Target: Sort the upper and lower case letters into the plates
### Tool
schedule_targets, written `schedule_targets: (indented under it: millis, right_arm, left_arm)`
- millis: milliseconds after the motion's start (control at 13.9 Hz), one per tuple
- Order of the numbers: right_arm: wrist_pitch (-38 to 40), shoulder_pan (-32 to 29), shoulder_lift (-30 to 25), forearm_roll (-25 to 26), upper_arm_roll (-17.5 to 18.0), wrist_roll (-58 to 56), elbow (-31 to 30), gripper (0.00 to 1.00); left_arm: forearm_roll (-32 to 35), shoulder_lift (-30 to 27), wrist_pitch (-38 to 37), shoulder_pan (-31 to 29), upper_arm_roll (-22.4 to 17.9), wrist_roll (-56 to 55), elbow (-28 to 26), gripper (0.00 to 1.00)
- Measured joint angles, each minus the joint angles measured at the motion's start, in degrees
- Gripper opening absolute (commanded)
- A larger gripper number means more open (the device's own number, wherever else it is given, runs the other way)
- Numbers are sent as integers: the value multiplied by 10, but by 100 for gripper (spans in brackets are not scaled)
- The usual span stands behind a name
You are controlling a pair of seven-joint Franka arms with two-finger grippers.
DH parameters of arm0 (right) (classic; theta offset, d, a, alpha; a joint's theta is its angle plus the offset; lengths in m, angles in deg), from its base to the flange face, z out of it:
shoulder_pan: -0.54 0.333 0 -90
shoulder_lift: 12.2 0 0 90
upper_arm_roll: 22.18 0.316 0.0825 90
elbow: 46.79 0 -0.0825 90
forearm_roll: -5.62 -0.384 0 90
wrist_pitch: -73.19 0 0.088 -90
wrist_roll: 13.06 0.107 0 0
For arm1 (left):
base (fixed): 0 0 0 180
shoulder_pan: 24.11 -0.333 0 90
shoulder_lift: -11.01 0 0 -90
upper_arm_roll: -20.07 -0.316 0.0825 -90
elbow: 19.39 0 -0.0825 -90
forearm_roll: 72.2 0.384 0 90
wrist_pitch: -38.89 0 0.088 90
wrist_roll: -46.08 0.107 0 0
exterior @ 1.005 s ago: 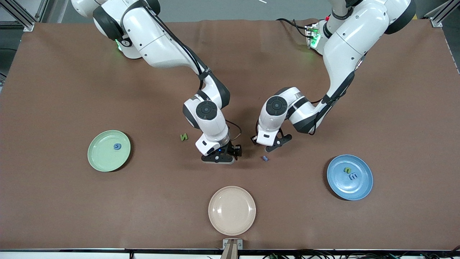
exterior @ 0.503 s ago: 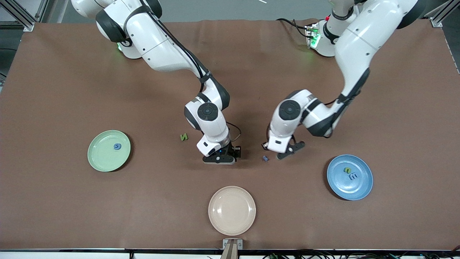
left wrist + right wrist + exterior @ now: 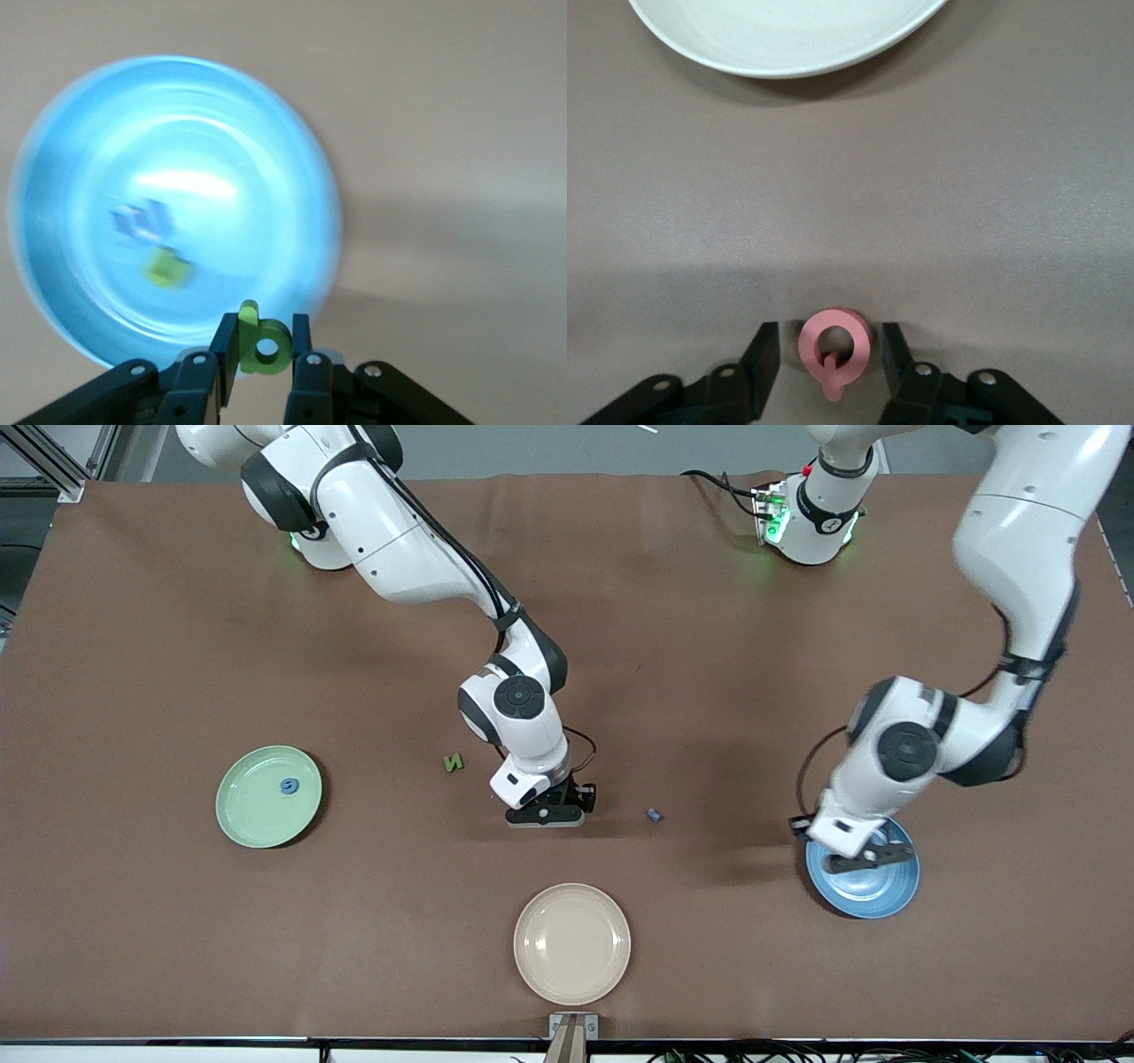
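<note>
My left gripper (image 3: 864,857) hangs over the blue plate (image 3: 873,899), shut on a green letter b (image 3: 263,341). In the left wrist view the blue plate (image 3: 283,159) holds a blue letter (image 3: 137,220) and a green letter (image 3: 168,268). My right gripper (image 3: 545,815) is down at the table's middle, open, with its jaws on either side of a pink-red letter Q (image 3: 834,347) that lies flat. The mint green plate (image 3: 257,815) holds a blue letter (image 3: 289,785). A green letter N (image 3: 454,762) and a small blue letter (image 3: 655,815) lie loose on the table.
A cream-beige plate (image 3: 572,943) sits nearer the front camera than my right gripper; its rim shows in the right wrist view (image 3: 788,53). The brown table mat (image 3: 177,646) spreads wide around the plates.
My left arm swung from the table's middle toward its own end and now holds the green letter over the blue plate. My right gripper has barely moved.
</note>
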Motion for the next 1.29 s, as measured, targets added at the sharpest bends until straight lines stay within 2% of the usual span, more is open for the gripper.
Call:
schedule_targets:
  millis: [144, 359, 431, 646, 790, 1005, 1292]
  right_arm:
    - [1, 0, 0, 5, -1, 0, 0, 40]
    - [1, 0, 2, 25, 0, 0, 0, 33]
    - [0, 1, 2, 29, 0, 0, 0, 31]
    - [0, 1, 2, 30, 0, 0, 0, 18]
    - [0, 1, 2, 31, -1, -1, 1, 15]
    - [1, -7, 2, 30, -4, -1, 7, 15]
    - [53, -34, -8, 30, -4, -28, 29, 15]
  left_arm:
    - [0, 18, 5, -28, -6, 32, 9, 100]
    - [0, 30, 7, -24, -12, 33, 21, 100]
    - [0, 30, 7, -20, -9, 26, 23, 100]
    - [0, 29, 7, -3, 26, -46, 28, 100]
    - [0, 29, 6, 31, 41, -124, 28, 100]
    - [-1, 32, 6, 103, 40, -236, 32, 97]
    - [-1, 63, 6, 180, 38, -370, 65, 78]
